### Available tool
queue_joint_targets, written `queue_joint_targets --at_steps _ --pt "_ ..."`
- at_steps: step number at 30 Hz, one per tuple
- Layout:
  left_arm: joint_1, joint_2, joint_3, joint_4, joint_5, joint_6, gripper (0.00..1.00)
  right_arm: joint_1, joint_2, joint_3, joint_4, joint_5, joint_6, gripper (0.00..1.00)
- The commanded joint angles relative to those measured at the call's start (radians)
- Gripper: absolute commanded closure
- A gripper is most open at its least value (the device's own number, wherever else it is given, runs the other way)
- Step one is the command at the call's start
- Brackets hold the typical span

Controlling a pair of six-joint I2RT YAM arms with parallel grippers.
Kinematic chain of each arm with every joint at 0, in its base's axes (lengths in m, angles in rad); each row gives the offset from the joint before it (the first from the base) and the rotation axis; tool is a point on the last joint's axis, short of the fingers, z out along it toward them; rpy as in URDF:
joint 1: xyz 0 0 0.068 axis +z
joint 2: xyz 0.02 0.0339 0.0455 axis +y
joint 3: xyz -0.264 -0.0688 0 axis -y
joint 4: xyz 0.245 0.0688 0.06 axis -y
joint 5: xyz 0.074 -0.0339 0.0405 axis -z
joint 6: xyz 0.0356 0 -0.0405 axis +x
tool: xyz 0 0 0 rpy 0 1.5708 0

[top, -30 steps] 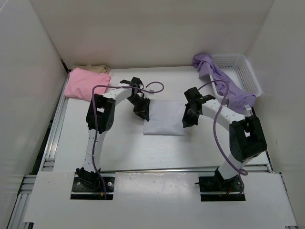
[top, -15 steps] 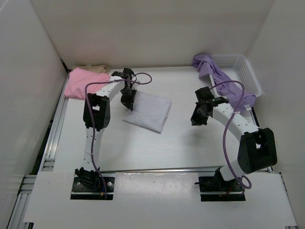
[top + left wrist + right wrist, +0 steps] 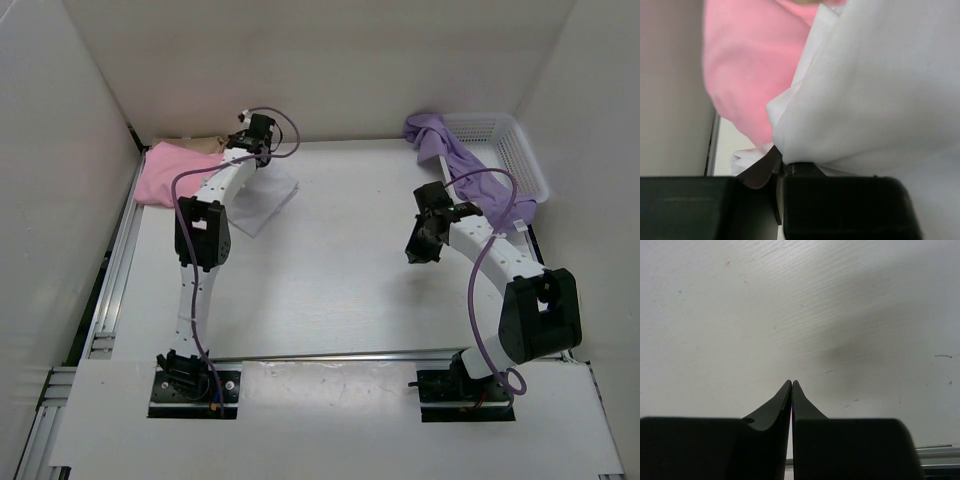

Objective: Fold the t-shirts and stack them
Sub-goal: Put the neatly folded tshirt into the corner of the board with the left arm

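White walls point(image 3: 320, 60) close in a white table point(image 3: 330, 300) on three sides. Toward the upper left of the overhead view the left gripper point(image 3: 777, 162) is clamped on a bunched edge of the white t-shirt point(image 3: 266, 198); its wrist view shows the cloth pinched between the dark fingers at the bottom of the frame and spreading up and to the right from them. From that grip the shirt hangs down and rightward in a slanted, partly folded sheet, its lower corner toward the table. Just left of it lies the pink t-shirt point(image 3: 170, 175), in a soft heap at the upper left corner, with the tan t-shirt point(image 3: 205, 143) showing behind it against the back wall. At the upper right the lavender t-shirt point(image 3: 470, 165) drapes over the rim of a white mesh basket point(image 3: 520, 150). The right gripper point(image 3: 791, 385) hangs over bare table at centre right, well apart from every shirt, fingertips pressed together on nothing
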Motion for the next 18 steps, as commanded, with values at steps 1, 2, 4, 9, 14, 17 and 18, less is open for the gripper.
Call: queue_joint_targets --at_steps 1,2,4,9,14,17,18 --pt "0.050 -0.023 0.077 0.120 -0.171 -0.001 0.90 -0.004 -0.022 0.004 -0.016 0.027 -0.020 0.96" --pt "0.050 -0.023 0.089 0.132 -0.171 -0.001 0.90 -0.004 -0.022 -0.005 -0.016 0.027 -0.029 0.96" --pt "0.062 -0.023 0.089 0.132 -0.171 -0.001 0.90 -0.004 -0.022 -0.005 -0.016 0.036 -0.029 0.96" --pt "0.127 -0.043 0.126 0.166 -0.171 -0.001 0.90 -0.013 -0.022 -0.014 -0.016 0.036 -0.029 0.96" --pt "0.188 -0.043 0.169 0.198 -0.171 -0.001 0.90 -0.013 -0.022 -0.014 -0.026 0.036 -0.029 0.95" --pt "0.219 -0.064 0.160 0.209 -0.160 -0.001 0.90 -0.013 -0.022 -0.014 -0.026 0.036 -0.029 0.95" --pt "0.233 -0.064 0.160 0.218 -0.160 -0.001 0.90 -0.013 -0.022 -0.014 -0.026 0.036 -0.029 0.95"
